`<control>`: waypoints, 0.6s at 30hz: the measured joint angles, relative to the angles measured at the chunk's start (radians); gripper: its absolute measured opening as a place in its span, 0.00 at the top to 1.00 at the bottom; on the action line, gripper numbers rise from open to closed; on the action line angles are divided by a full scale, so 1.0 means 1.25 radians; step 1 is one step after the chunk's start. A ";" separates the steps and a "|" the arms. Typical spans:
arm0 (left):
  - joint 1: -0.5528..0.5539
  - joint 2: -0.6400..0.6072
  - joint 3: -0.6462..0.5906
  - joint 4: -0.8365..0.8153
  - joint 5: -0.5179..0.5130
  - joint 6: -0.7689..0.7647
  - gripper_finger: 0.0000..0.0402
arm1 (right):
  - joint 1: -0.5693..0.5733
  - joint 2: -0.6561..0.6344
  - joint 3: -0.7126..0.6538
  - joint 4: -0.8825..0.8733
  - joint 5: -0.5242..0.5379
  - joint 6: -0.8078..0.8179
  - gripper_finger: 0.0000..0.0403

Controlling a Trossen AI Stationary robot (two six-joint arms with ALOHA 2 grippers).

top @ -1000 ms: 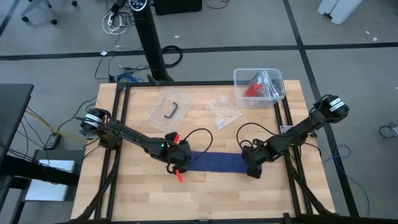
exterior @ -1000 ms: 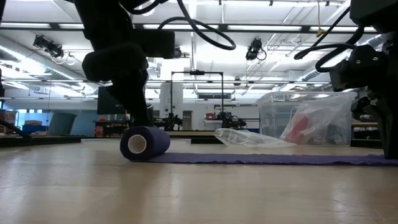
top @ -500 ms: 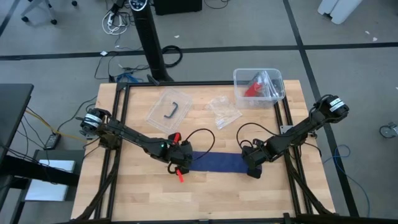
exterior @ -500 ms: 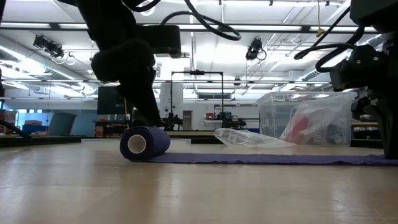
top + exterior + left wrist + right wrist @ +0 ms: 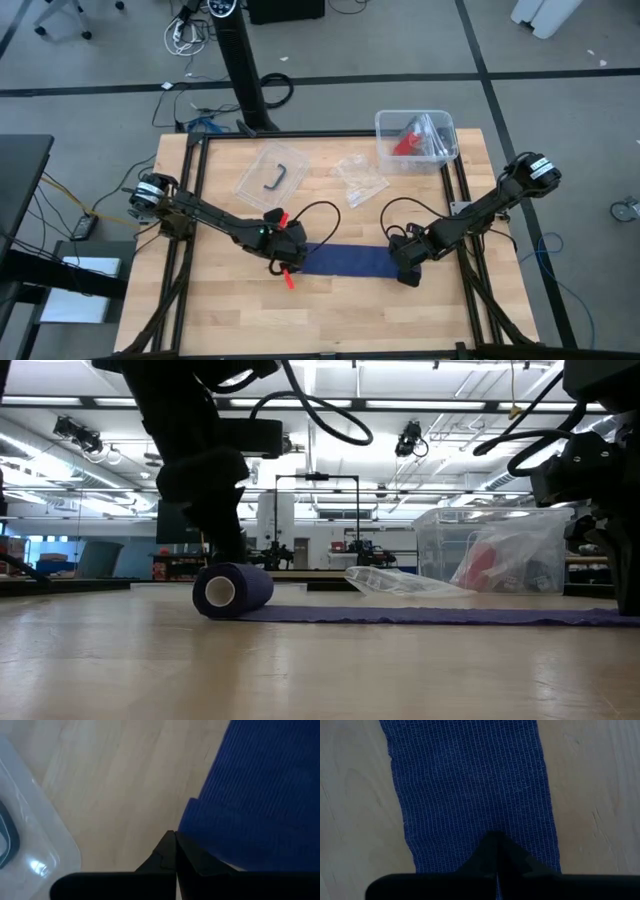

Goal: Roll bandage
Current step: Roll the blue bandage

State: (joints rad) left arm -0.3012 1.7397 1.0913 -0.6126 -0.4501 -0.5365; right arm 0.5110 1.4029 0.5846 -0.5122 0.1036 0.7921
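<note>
The navy bandage (image 5: pixel 345 262) lies as a flat strip across the middle of the table. Its left end is wound into a small roll (image 5: pixel 232 590) that rests on its side on the wood. My left gripper (image 5: pixel 286 250) is shut and comes down onto the roll, hiding it in the high view. My right gripper (image 5: pixel 405 266) is shut on top of the strip's right end. The right wrist view shows the flat strip (image 5: pixel 470 785) running away from the shut fingertips (image 5: pixel 496 845). My left gripper meets the roll with its shut fingertips (image 5: pixel 172 847), at the roll's far end edge (image 5: pixel 192 825). It slants down from the table's left. The roll lies on the table, its loose length flat beside it. My right gripper presses its shut fingertips down on the strip's right end (image 5: pixel 492 827), near the middle of its width, steeply from above. The cloth there lies flat on the wood in a single layer.
A clear bin (image 5: pixel 415 138) holding a red item stands at the far right. A clear lid with a dark handle (image 5: pixel 272 175) and a clear plastic bag (image 5: pixel 360 176) lie at the far middle. Black frame rails (image 5: pixel 190 200) run along the table's sides.
My left gripper has turned slightly over the roll while staying in place. The roll and the strip lie where they were. My right gripper has kept still.
</note>
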 joint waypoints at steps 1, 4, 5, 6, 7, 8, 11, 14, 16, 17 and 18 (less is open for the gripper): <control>0.000 0.000 -0.002 0.001 0.000 0.004 1.00 | 0.000 0.000 0.000 0.000 0.000 0.000 1.00; 0.001 0.000 -0.002 0.020 0.000 0.006 1.00 | 0.000 0.000 0.000 0.000 0.000 0.000 1.00; 0.001 0.000 -0.002 0.019 0.001 0.007 1.00 | 0.000 0.000 0.000 0.000 0.000 -0.001 1.00; 0.001 0.000 -0.002 0.018 0.001 0.008 1.00 | 0.000 0.000 0.000 0.000 0.000 -0.001 1.00; 0.001 0.000 -0.002 0.020 0.002 0.009 1.00 | 0.000 0.000 0.000 0.000 0.000 -0.001 1.00; 0.001 0.000 -0.002 0.022 0.002 0.009 1.00 | 0.000 0.000 0.000 0.000 0.000 -0.001 1.00; 0.005 0.002 -0.002 0.034 0.009 0.014 1.00 | 0.000 0.000 0.000 0.000 0.000 -0.001 1.00; 0.010 0.002 -0.002 0.056 0.014 0.031 1.00 | 0.000 0.000 0.000 0.000 0.000 -0.001 1.00; 0.012 0.002 -0.002 0.070 0.014 0.042 1.00 | 0.000 0.000 0.000 0.000 0.000 -0.001 1.00; 0.013 0.002 -0.002 0.075 0.014 0.048 1.00 | 0.000 0.000 0.000 0.000 0.000 -0.001 1.00; 0.013 0.002 -0.002 0.084 0.014 0.051 1.00 | 0.000 0.000 0.000 0.000 0.000 -0.002 1.00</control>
State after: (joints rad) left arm -0.2847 1.7428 1.0890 -0.5071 -0.4320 -0.4732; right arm 0.5110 1.4029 0.5842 -0.5116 0.1032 0.7900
